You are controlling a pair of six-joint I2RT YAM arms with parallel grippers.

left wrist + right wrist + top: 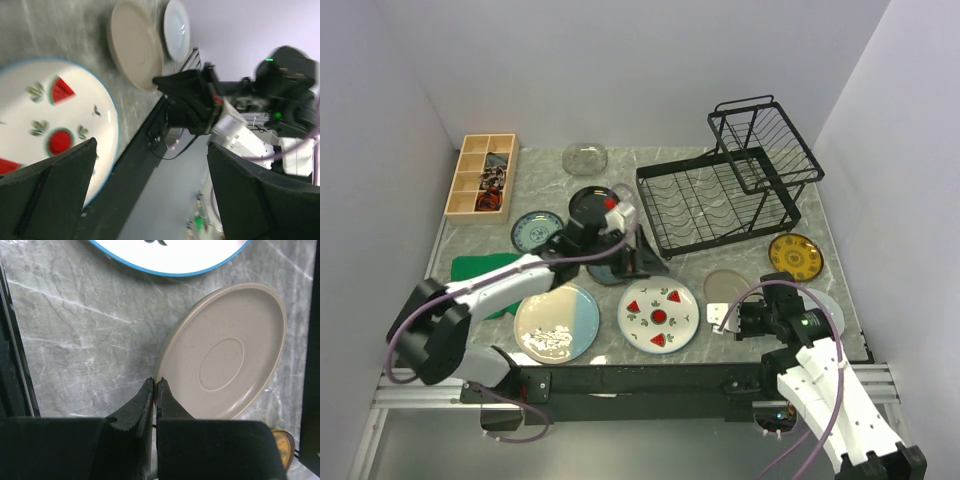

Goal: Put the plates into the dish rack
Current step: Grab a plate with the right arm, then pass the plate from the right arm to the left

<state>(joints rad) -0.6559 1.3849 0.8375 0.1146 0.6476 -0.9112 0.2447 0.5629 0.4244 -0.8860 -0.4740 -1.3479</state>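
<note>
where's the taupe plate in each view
Top external: taupe plate, right of centre.
Left wrist: taupe plate, top centre.
Right wrist: taupe plate, centre right.
Shared landmark: the watermelon plate beside it, in all three.

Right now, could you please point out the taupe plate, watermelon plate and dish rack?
taupe plate (225, 355), right wrist view, its centre well.
watermelon plate (658, 316), top view, its middle.
dish rack (710, 205), top view, its lower tray.
</note>
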